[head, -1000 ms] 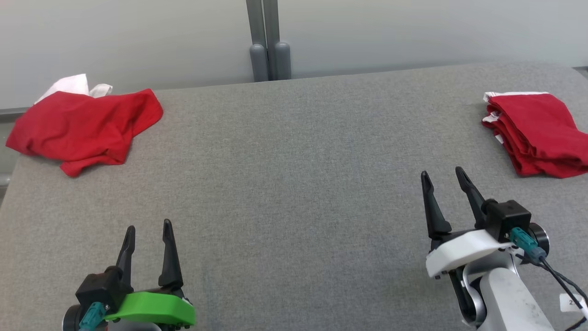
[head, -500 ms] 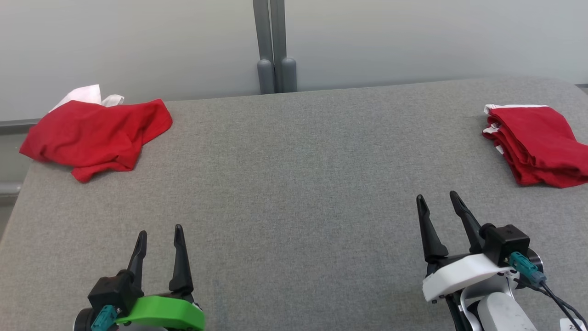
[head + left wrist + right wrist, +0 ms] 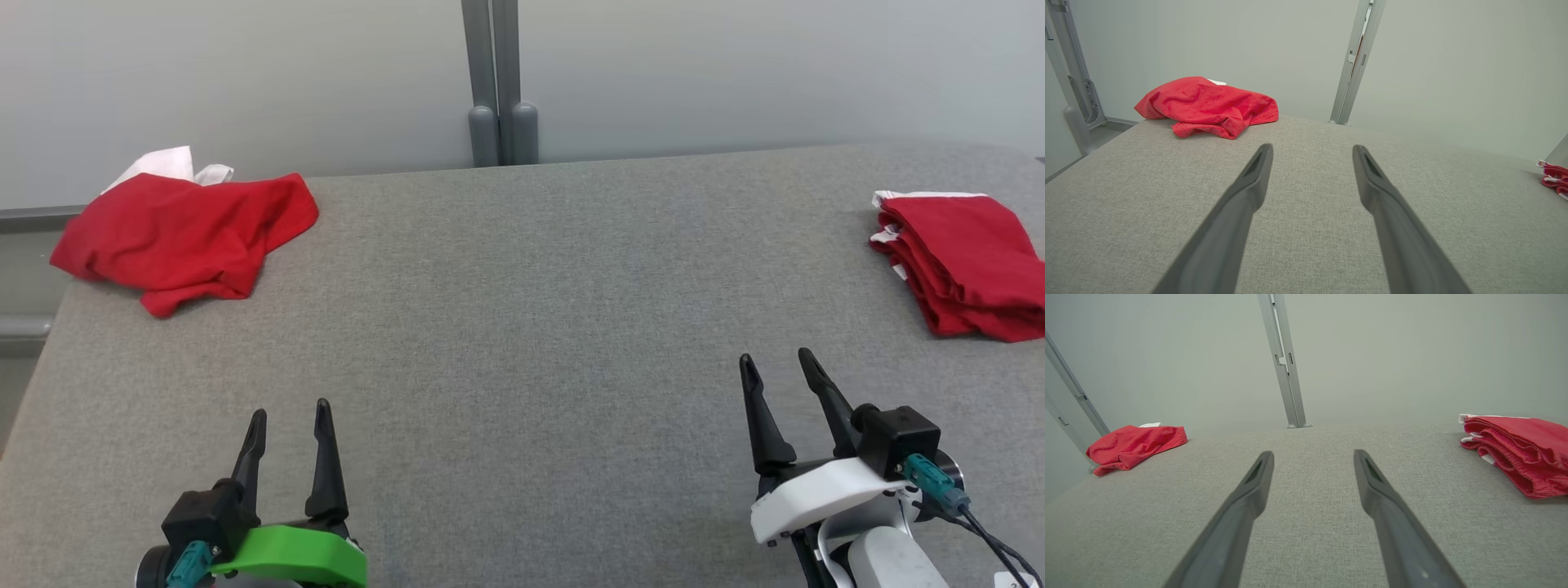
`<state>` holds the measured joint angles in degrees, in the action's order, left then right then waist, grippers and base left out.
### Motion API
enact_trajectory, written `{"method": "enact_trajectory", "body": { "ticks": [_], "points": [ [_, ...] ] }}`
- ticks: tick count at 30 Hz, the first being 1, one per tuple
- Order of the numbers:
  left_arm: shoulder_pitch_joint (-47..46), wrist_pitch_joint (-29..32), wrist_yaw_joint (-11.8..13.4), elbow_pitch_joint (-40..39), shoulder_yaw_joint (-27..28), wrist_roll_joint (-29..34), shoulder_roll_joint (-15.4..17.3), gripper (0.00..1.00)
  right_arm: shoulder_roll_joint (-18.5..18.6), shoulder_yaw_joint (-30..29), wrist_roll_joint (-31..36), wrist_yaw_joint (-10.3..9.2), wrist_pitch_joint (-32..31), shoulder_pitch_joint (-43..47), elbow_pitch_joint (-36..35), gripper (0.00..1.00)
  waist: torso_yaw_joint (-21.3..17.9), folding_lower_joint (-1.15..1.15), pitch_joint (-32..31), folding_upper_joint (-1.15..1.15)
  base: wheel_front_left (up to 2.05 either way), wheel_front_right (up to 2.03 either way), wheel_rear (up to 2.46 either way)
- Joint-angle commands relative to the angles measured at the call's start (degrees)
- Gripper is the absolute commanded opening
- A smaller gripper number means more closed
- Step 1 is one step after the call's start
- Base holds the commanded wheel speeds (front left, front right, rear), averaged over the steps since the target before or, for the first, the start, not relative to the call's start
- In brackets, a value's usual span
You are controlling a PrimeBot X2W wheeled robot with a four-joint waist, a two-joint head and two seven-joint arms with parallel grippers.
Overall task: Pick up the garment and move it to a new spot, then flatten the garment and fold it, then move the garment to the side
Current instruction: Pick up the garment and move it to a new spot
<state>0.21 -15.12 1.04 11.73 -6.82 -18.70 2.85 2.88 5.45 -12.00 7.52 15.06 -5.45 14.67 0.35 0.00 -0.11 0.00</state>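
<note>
Starting pickup: left pincer (image 3: 291, 408) at 7 o'clock and right pincer (image 3: 774, 355) at 5 both released, empty. Crumpled red garment (image 3: 184, 237) lies at 10 o'clock on surface (image 3: 522, 327); next likely left-arm reach.

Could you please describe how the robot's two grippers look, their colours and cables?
The left gripper has two long, dark, tapering fingers on a bright green mount, with a teal connector. The right gripper has the same fingers on a white mount; its teal connector carries a black cable.
</note>
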Motion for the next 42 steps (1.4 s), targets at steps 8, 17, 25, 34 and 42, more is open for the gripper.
{"method": "enact_trajectory", "body": {
  "ticks": [8,17,25,34,42],
  "points": [
    [-0.7,0.0,0.3,0.1,-0.7,0.1,0.1,1.0,0.0,0.2,0.3,-0.06,0.2,1.8,-1.6,1.0,12.0,0.0,-0.6,0.0,0.0,0.0,0.0],
    [0.2,0.0,-0.2,0.0,0.1,0.8,0.1,1.0,0.0,1.8,-0.6,-0.06,0.2,1.7,-1.6,1.0,25.6,0.0,-1.1,0.0,0.0,0.0,0.0],
    [1.9,0.0,0.5,-1.8,2.4,0.2,0.1,1.0,0.1,5.7,-0.9,-0.06,0.2,-0.8,-0.4,1.0,29.3,0.0,-0.5,0.0,0.0,0.0,0.0],
    [3.0,0.0,1.1,-3.4,2.4,-0.3,0.1,1.0,0.1,7.2,-1.0,-0.06,0.2,-2.7,0.7,1.0,29.5,0.0,0.1,0.0,0.0,0.0,0.0],
    [1.9,0.0,0.3,-2.3,0.6,-0.5,0.1,1.0,0.1,3.8,0.9,-0.06,0.2,-1.0,-0.6,1.0,29.8,0.0,1.1,0.0,0.0,0.0,0.0]
  ]
}}
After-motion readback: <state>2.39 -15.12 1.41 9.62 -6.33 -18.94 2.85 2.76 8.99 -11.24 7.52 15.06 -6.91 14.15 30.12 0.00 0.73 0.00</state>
